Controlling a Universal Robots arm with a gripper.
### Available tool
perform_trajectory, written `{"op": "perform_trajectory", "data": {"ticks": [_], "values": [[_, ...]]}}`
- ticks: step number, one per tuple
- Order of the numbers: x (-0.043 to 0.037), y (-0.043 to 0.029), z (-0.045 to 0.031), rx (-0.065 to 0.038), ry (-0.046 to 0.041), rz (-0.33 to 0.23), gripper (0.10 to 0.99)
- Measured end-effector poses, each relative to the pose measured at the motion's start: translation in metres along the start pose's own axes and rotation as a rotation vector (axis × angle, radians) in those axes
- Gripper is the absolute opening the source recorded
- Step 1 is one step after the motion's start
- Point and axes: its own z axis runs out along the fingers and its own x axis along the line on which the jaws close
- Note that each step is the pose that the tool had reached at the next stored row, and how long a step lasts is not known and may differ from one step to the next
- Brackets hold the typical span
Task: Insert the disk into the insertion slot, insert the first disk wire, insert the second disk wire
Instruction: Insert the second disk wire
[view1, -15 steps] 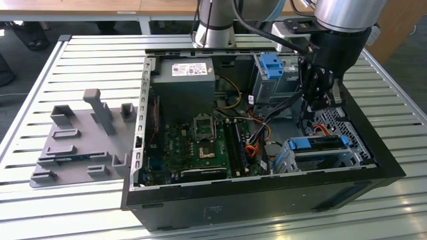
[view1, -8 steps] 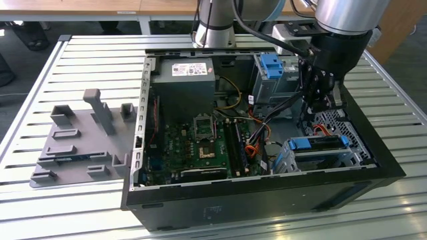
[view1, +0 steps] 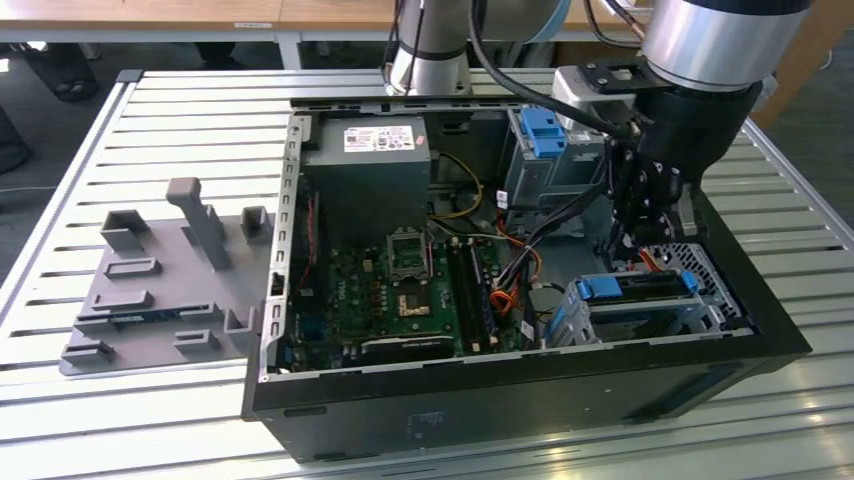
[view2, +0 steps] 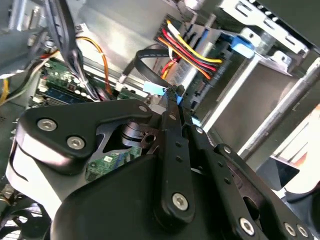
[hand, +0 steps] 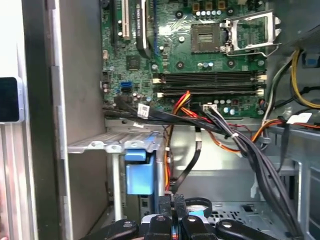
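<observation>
The disk (view1: 638, 287), a flat silver drive in a bright blue plastic carrier, sits inside the insertion slot (view1: 667, 318), the low silver-grey sheet-metal cage at the front corner of the open black computer case (view1: 534, 385), on the exterior view's right. In the second wrist view a bundle of red, yellow and black wires (view2: 187, 47) reaches its end.

The black gripper (view2: 174, 97) hangs just above this cage. Its fingers are pressed together on a small blue plug (view2: 156, 89) at the end of a black flat cable (view2: 137, 62).

We think the grip is the weak point. The plug is small and held only at the fingertips, so it may turn or slip out when it meets the socket. If it arrives tilted, it could jam or bend the contacts. The stiff cable loop may also pull it sideways, and the coloured wires are close enough to catch on a finger.

The case stands on a table of pale metal slats (view1: 187, 120). Beside it, on the exterior view's left, lies a grey plastic fixture plate (view1: 147, 300) with upright holders. Behind we see wooden desk tops (view1: 200, 12) and a dark floor.
</observation>
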Motion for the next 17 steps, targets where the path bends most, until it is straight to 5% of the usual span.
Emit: {"op": "perform_trajectory", "data": {"ticks": [5,8,9,17], "values": [[0.0097,-0.0004,0.0017,0.000,-0.0063,0.000,0.149],[0.0145,-0.0006,0.0026,-0.002,-0.0445,0.003,0.149],[0.0153,-0.0005,0.0028,-0.002,-0.0498,0.004,0.149],[0.0153,-0.0006,0.0030,-0.002,-0.0447,0.003,0.161]]}}
